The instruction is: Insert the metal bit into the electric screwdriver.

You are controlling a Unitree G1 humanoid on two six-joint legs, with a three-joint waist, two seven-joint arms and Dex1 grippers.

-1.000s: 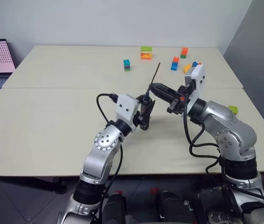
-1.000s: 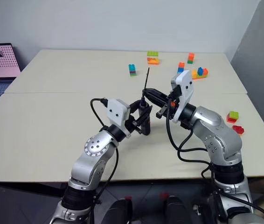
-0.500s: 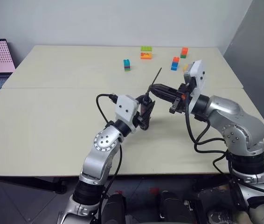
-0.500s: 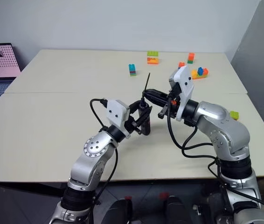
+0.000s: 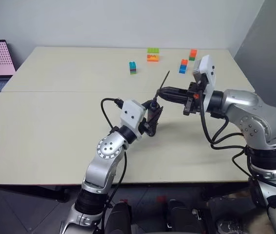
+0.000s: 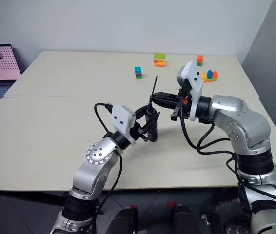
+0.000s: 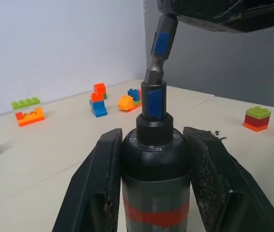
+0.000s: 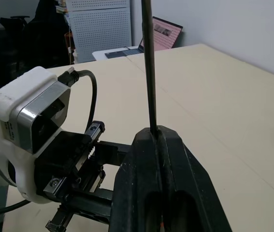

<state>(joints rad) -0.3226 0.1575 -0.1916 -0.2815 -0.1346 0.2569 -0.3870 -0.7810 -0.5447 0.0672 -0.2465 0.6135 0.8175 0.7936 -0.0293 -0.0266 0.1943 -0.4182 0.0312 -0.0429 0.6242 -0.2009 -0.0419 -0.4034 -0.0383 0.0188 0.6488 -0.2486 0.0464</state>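
- Left gripper [image 7: 151, 159] clamped on electric screwdriver [image 7: 155, 183], socket up
- Right gripper [image 5: 163, 91] pinches metal bit [image 7: 159, 53] just above socket, tilted
- You're mid-insertion: straighten it, then push down

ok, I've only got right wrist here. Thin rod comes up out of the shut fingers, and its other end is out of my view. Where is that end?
Observer: In the left wrist view the metal bit has its thick hex end down on the nose of the electric screwdriver. It leans off the tool's axis, and I can't tell if it is seated.
Operator: Tool held properly?
Observer: The left gripper has a finger on each side of the black body, with the red band between them.
Operator: Resting on anything?
Observer: No. In the head views both are up off the table, and the toy bricks sit far behind.
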